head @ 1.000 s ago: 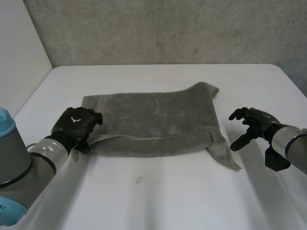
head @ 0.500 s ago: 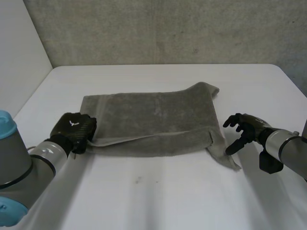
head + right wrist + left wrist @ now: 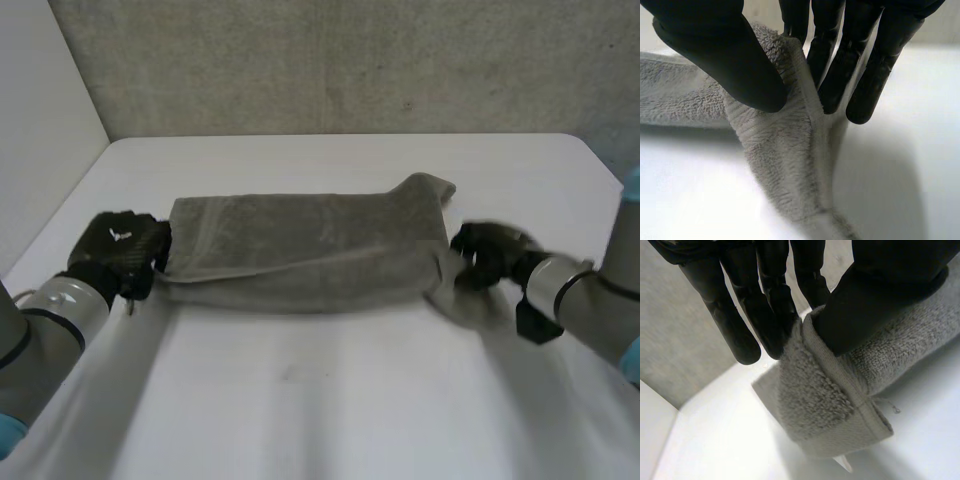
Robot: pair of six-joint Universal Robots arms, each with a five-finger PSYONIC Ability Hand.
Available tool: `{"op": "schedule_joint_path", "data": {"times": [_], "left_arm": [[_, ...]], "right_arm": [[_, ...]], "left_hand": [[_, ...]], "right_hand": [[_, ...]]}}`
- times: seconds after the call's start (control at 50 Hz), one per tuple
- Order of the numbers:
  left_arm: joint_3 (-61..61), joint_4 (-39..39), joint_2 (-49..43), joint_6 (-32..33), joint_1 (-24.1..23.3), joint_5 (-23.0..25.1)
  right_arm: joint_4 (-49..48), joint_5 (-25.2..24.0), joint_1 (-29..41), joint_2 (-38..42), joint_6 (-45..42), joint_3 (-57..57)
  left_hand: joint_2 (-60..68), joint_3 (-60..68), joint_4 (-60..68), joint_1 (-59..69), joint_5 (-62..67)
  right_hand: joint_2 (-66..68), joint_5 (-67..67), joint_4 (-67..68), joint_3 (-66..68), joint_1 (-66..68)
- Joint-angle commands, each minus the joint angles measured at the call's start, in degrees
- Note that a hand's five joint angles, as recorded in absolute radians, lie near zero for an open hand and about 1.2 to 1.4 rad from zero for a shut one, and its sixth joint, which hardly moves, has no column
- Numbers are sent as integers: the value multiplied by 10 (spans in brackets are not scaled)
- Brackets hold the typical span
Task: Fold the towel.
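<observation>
Both hands pinch opposite ends of the grey towel on the white surface.

The left hand holds the towel at its left end: its fingers are straight and close together, and the thumb presses a hemmed edge against them. The right hand does the same at the right end, where its fingers and thumb clamp a ridge of the cloth. The towel lies across the middle of the surface, spanning the gap between the hands, with one layer over another. A rough grey wall stands behind the surface, and a plain white wall stands to its left.
</observation>
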Motion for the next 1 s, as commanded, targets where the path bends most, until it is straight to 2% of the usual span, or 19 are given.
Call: {"op": "schedule_joint_path", "data": {"times": [0.02, 0.08, 0.14, 0.16, 0.2, 0.22, 0.26, 0.38, 0.48, 0.6, 0.66, 0.74, 0.78, 0.8, 0.84, 0.86, 0.9, 0.96, 1.0], "left_arm": [[39, -1, 79, -2, 16, 2], [67, -4, 113, -4, 19, 1], [98, -16, 137, -4, 18, 2], [98, -16, 137, -4, 18, 2], [109, -45, 140, -3, 16, 8], [109, -45, 140, -3, 16, 8], [114, -62, 139, -2, 15, 17], [125, -111, 122, 2, 20, 48], [129, -113, 55, 13, 19, 49], [165, -111, -80, 73, 12, 42], [260, -109, -179, 115, 5, 32], [352, -106, -220, 119, -3, 22], [465, -79, -240, 115, -16, 13], [466, -79, -241, 115, -16, 13], [563, -33, -238, 99, -25, 6], [563, -32, -238, 99, -25, 6], [598, -1, -232, 86, -27, 1], [624, 92, -182, 20, -31, -18], [618, 110, -169, -4, -30, -25]], "right_arm": [[-2, -7, -4, -155, -81, -38], [21, -7, -4, -178, -127, -53], [131, -5, -3, -213, -333, -104], [131, -5, -3, -213, -334, -104], [176, 9, 3, -213, -437, -123], [176, 9, 3, -213, -437, -123], [193, 26, 8, -207, -507, -127], [195, 64, 34, -162, -572, -122], [193, 100, 68, -98, -632, -119], [180, 130, 88, 8, -693, -139], [113, 148, 92, 72, -698, -203], [40, 160, 93, 90, -700, -263], [-60, 169, 93, 97, -698, -332], [-60, 169, 93, 97, -698, -333], [-182, 176, 94, 86, -699, -386], [-182, 176, 94, 86, -699, -386], [-303, 169, 92, 52, -696, -398], [-369, 162, 93, 21, -693, -380], [-366, 160, 94, 13, -691, -365]], "left_hand": [[103, 104, 103, 124, 114], [103, 104, 103, 124, 114], [103, 104, 103, 124, 114], [103, 104, 103, 124, 114], [103, 104, 103, 124, 114], [103, 104, 103, 124, 114], [103, 104, 103, 124, 114], [103, 104, 103, 124, 114], [103, 104, 103, 124, 114], [103, 104, 103, 124, 114], [103, 104, 103, 124, 114], [103, 104, 103, 124, 114], [103, 104, 103, 124, 114], [103, 104, 103, 124, 114], [103, 104, 103, 124, 114], [103, 104, 103, 124, 114], [103, 104, 103, 124, 114], [103, 104, 103, 124, 114], [103, 104, 103, 124, 114]], "right_hand": [[129, 144, 120, 124, 263], [129, 144, 120, 124, 263], [129, 144, 120, 124, 263], [129, 144, 120, 124, 263], [129, 144, 120, 124, 263], [129, 144, 120, 124, 263], [129, 144, 120, 124, 263], [129, 144, 120, 124, 263], [129, 144, 120, 124, 263], [129, 144, 120, 124, 263], [129, 144, 120, 124, 263], [129, 144, 120, 124, 263], [129, 144, 120, 124, 263], [129, 144, 120, 124, 263], [129, 144, 120, 124, 263], [129, 144, 120, 124, 263], [129, 144, 120, 124, 263], [129, 144, 120, 124, 263], [129, 144, 120, 124, 263]]}}
